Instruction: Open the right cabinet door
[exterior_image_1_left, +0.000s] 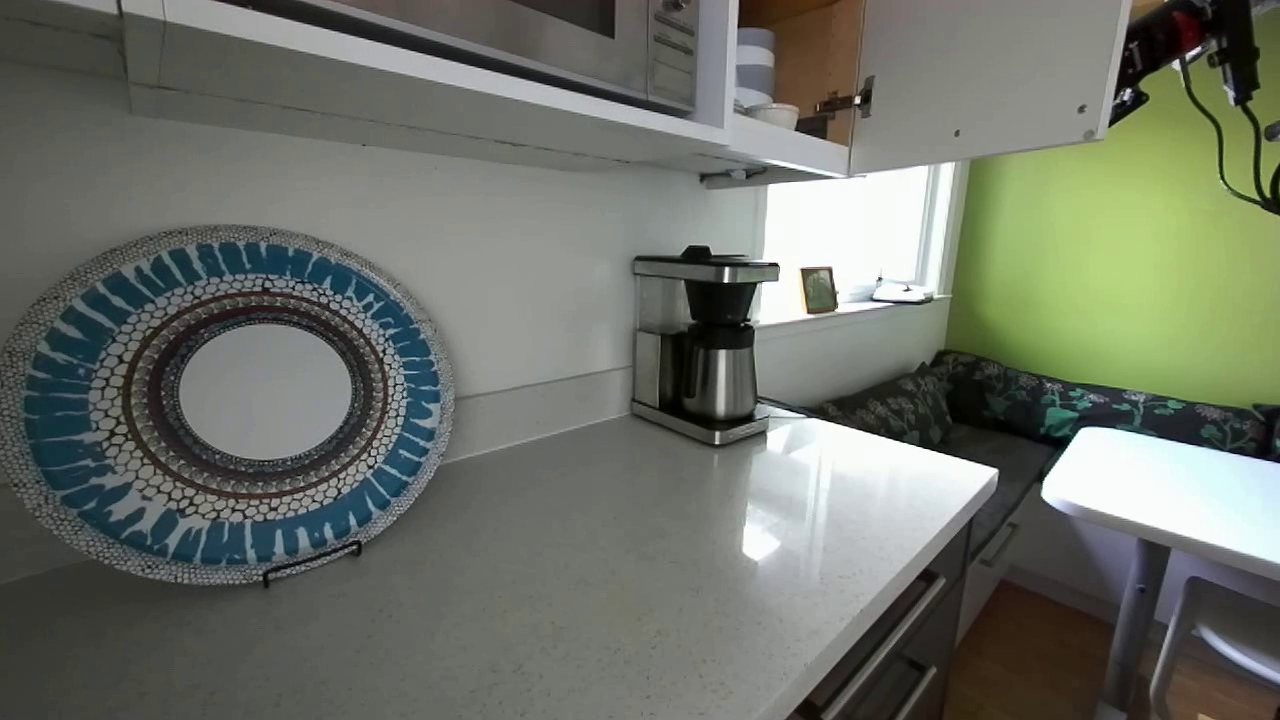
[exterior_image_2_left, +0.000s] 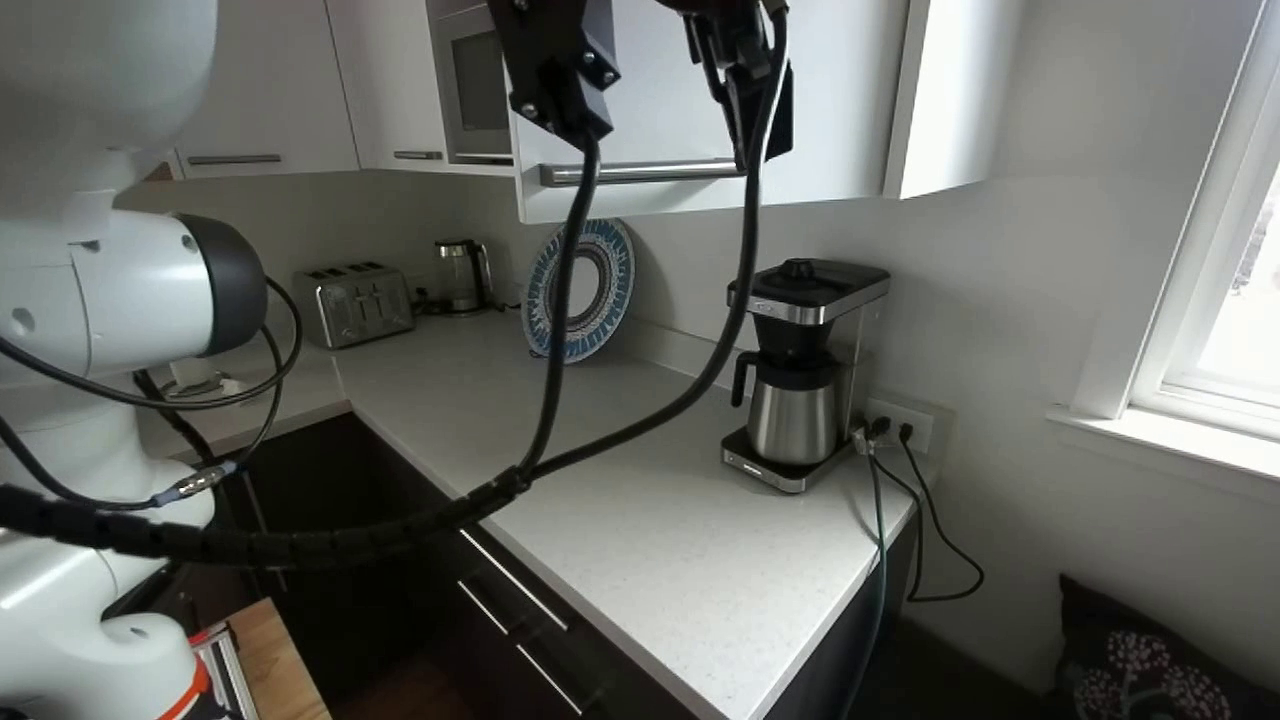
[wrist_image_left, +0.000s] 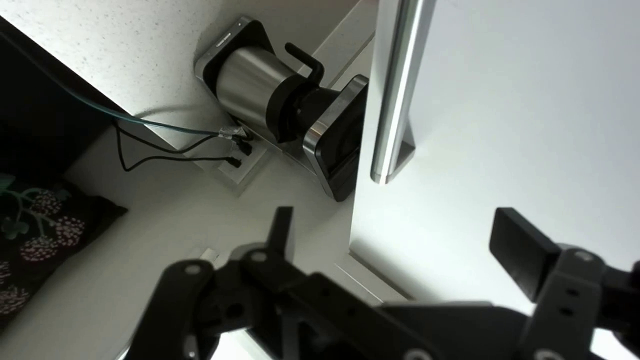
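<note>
The right cabinet door (exterior_image_1_left: 990, 80) is a flat white panel standing swung open on its hinge, with light-brown wood inside the cabinet. Its outer face (exterior_image_2_left: 840, 110) carries a steel bar handle (exterior_image_2_left: 640, 173), which also shows in the wrist view (wrist_image_left: 400, 95). My gripper (wrist_image_left: 400, 230) is open and empty, its fingers spread in front of the door's outer face, past the end of the handle. In an exterior view the gripper (exterior_image_2_left: 750, 115) is by the handle's right end. In an exterior view the gripper (exterior_image_1_left: 1130, 100) is partly hidden behind the door. Contact with the door cannot be told.
Bowls (exterior_image_1_left: 773, 114) and stacked dishes stand inside the open cabinet. A microwave (exterior_image_1_left: 560, 40) is beside it. Below are the counter (exterior_image_1_left: 560, 560), a coffee maker (exterior_image_1_left: 705, 345) and a round patterned plate (exterior_image_1_left: 400, 400). Black cables (exterior_image_2_left: 640, 440) hang from the arm.
</note>
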